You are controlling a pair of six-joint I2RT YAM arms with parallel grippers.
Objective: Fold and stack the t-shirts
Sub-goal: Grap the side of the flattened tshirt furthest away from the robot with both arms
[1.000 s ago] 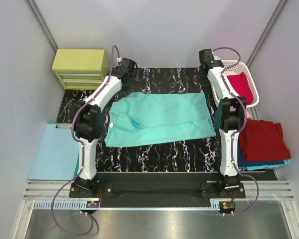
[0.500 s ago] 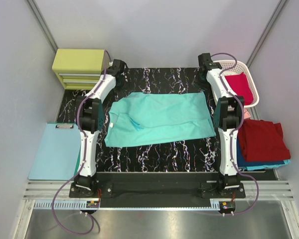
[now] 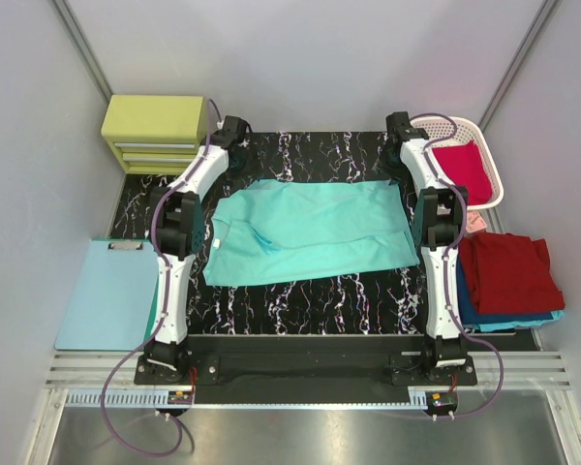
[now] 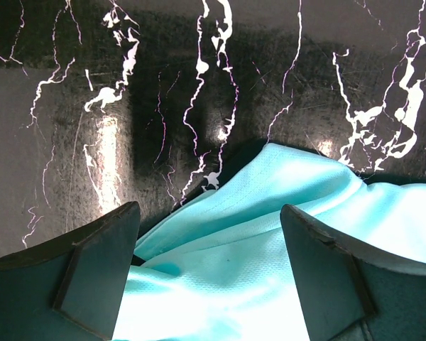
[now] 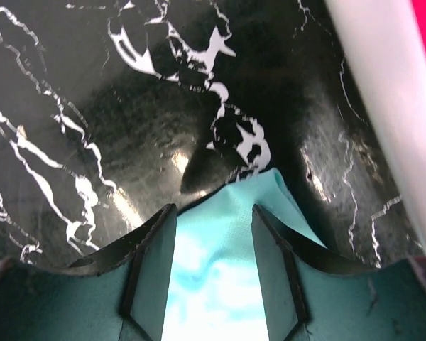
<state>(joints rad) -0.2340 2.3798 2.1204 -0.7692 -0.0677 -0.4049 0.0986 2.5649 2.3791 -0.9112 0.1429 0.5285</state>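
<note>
Top external: mint-teal t-shirt (image 3: 310, 232) lies flat, left claw (image 4: 207, 213) and right claw (image 5: 213, 209) open.

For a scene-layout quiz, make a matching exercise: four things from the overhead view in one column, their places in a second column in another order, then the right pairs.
Things
1. mint-teal t-shirt
2. crimson t-shirt
3. dark red t-shirt
4. clipboard

Places
A. inside the white basket
B. on the left side of the table
C. spread flat mid-table
D. on top of the blue t-shirts, at the right

Pairs: 1-C, 2-A, 3-D, 4-B
</note>
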